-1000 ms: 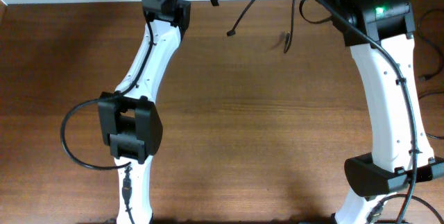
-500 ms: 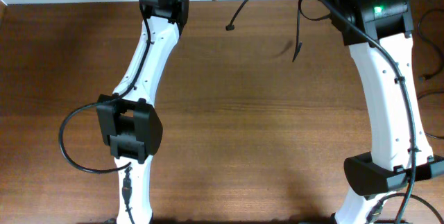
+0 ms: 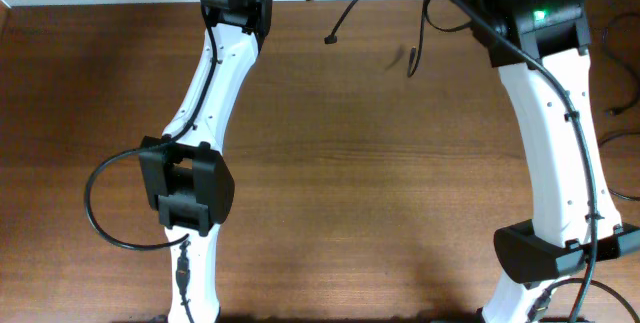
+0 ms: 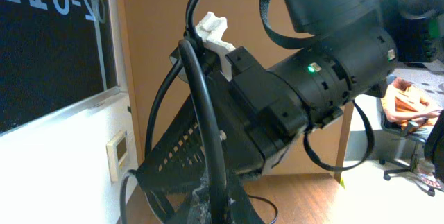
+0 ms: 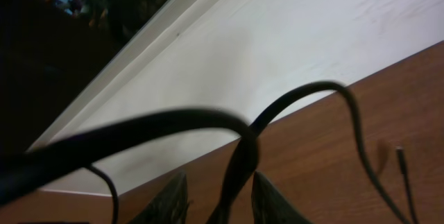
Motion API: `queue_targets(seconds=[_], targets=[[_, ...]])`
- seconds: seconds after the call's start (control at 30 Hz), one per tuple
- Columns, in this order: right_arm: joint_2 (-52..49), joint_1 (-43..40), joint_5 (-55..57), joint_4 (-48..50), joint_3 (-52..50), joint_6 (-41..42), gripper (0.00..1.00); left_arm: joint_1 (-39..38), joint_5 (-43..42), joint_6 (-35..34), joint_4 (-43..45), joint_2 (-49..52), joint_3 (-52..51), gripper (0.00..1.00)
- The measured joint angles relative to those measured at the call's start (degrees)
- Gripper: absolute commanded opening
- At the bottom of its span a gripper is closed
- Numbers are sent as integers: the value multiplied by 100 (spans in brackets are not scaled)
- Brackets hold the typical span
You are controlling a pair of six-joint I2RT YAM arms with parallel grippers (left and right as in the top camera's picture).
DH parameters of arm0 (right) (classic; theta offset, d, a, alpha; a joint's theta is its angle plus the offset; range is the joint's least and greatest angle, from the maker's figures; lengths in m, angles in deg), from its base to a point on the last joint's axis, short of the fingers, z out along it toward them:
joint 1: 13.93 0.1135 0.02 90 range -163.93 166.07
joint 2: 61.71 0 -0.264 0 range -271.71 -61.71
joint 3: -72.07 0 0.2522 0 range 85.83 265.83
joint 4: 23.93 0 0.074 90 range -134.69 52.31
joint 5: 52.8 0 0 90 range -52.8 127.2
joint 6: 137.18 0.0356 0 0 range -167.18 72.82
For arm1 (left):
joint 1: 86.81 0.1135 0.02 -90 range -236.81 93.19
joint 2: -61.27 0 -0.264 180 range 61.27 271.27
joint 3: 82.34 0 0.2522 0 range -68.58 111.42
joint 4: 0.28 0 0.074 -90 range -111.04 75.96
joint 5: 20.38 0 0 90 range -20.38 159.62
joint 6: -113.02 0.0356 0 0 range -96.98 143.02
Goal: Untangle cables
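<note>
Thin black cables [image 3: 352, 8] hang in the air at the far edge of the table, between the two raised arms. One plug end [image 3: 330, 40] dangles at centre, another [image 3: 412, 60] to its right. The top edge of the overhead view cuts off both grippers. My left gripper [image 4: 216, 207] is shut on a cable [image 4: 205, 113] that rises from its fingers. My right gripper [image 5: 222, 197] has closed in on a cable [image 5: 239, 156] that runs up between its two fingers [image 5: 173, 200] and loops off to the right.
The wooden table [image 3: 360, 183] ends at a white wall [image 5: 277, 37] just behind the grippers. The right arm's black wrist [image 4: 326, 78] hangs close in front of the left wrist camera. The left arm's own thick cable loop [image 3: 92, 203] sticks out to the left.
The right dangling plug end swung out to the right, then back left and slightly up. The right arm's upper part shifted a little left. The left arm stayed put.
</note>
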Motion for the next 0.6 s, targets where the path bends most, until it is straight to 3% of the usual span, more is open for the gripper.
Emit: queue_targets(seconds=[0.57, 0.6], targets=[[-170, 107, -9, -107, 0, 0, 25, -2, 0, 13, 0, 0, 0, 0], [-208, 111, -22, -107, 0, 7, 21, -7, 0, 13, 0, 0, 0, 0]])
